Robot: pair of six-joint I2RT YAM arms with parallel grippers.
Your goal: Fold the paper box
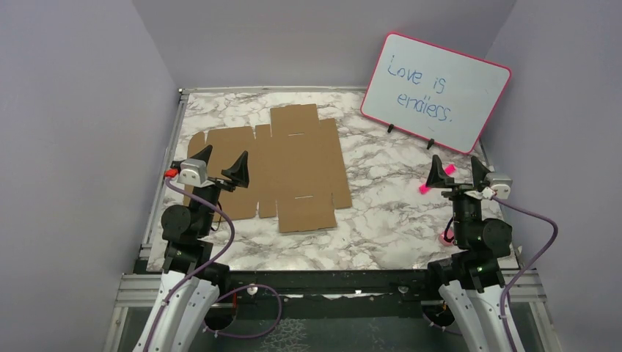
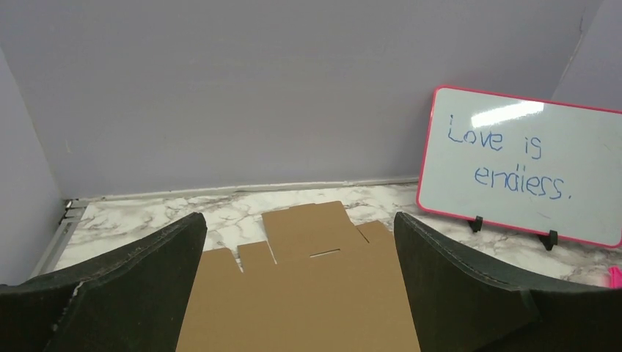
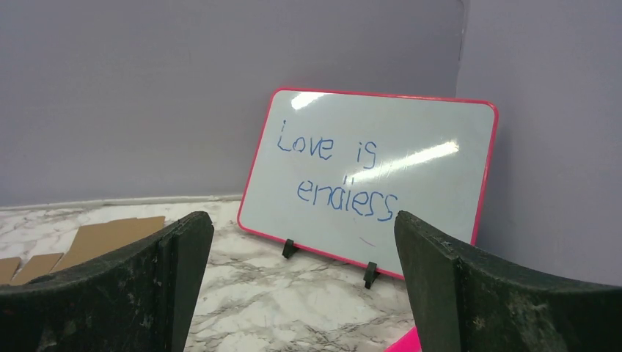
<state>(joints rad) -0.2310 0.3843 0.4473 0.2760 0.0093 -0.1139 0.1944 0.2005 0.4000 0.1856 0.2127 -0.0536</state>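
The left arm sits folded over its base at the near left edge of the white-and-grey marble-patterned table [image 1: 396,198], elbow low and wrist raised, so that the left gripper [image 1: 223,158] points away toward the far wall, level with the tabletop. Its two black triangular fingers [image 2: 139,279] stand spread wide with nothing between them, and they hover over the near left part of the paper box [image 1: 293,172]. That box is a flat die-cut sheet of plain brown cardboard, unfolded, lying on the left half of the table with its flaps and tabs spread out; one square flap reaches toward the far edge and another toward the near edge. The left wrist view looks out over the sheet between the two fingers. The right arm is folded the same way at the near right edge, a purple cable [image 1: 539,242] looping off its wrist. The right gripper [image 1: 458,167] is also splayed wide and holds nothing, well apart from the cardboard and aimed at the pink-framed whiteboard [image 1: 436,92]. The board leans upright on small black feet in the far right corner, and in blue marker handwriting it reads "Love is endless." A few small bright pink pieces [image 1: 424,189] lie on the marble close to the right gripper; what they are cannot be told.
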